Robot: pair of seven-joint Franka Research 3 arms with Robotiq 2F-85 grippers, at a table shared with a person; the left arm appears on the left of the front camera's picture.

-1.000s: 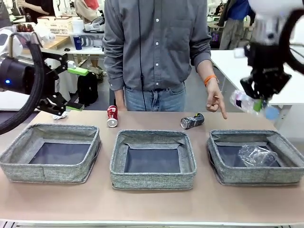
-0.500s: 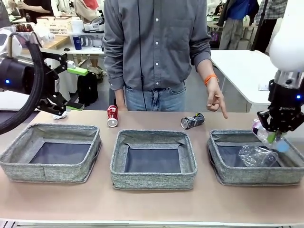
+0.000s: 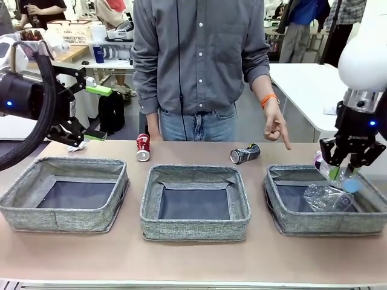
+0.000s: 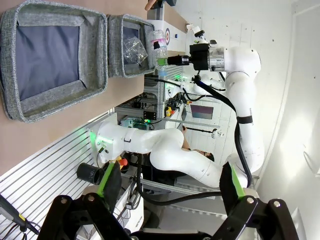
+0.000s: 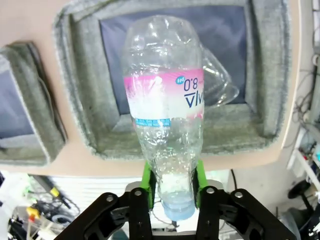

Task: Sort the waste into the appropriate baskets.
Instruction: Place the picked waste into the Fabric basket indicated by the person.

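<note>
Right wrist view — right gripper (image 5: 172,172) open around pink-label bottle's neck, over right basket (image 5: 80,117) w/ a crushed clear bottle (image 5: 220,85) inside; I'd have it land low, centred — off the rim.

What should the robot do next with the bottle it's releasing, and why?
Probably move the open right pincer clear and let the pink-label bottle drop. The bottle is over the right basket, where another clear bottle already lies, so plastic would go with plastic.
</note>
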